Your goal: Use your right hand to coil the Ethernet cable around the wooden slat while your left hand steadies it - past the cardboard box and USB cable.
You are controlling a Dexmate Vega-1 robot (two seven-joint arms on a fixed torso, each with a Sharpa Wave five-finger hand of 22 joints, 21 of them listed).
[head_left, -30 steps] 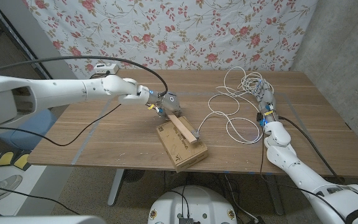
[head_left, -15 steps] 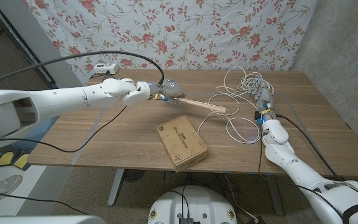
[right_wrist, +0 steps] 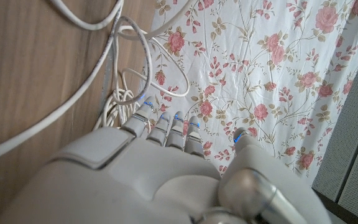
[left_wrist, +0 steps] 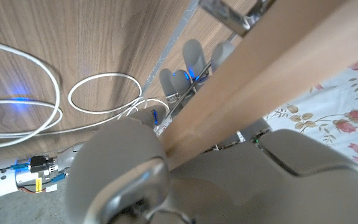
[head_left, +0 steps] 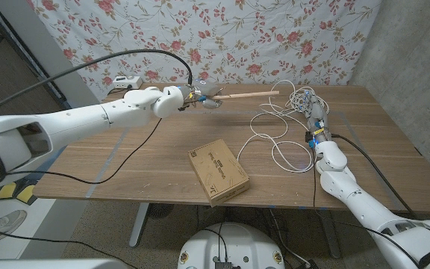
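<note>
Left hand (head_left: pixel 202 98), at the far left-centre of the table (head_left: pixel 140 161): your fingers are closed around one end of the wooden slat (head_left: pixel 246 95), which you hold lifted above the tabletop, roughly level, its free end pointing toward the cable tangle. In the left wrist view the slat (left_wrist: pixel 272 84) runs out diagonally from between your closed fingers (left_wrist: pixel 120 162), with white cable loops lying on the wood beyond it.

Cardboard box (head_left: pixel 217 171), near the front edge at the middle: it lies flat and turned at an angle, well apart from both of your hands.

White Ethernet cable (head_left: pixel 278 138), right of the box: it lies in loose loops on the table, running back to a denser tangle at the far side, just beside the slat's free end; whether slat and cable touch cannot be told. Which strand is the USB cable cannot be told either.

Right hand (head_left: pixel 315 116), at the right of the table: it sits at the tangle with its open fingers held above the loops. In the right wrist view your fingers (right_wrist: pixel 166 127) lie side by side, pressed close together, tips clear of the white strands (right_wrist: pixel 114 59); they grip no strand
</note>
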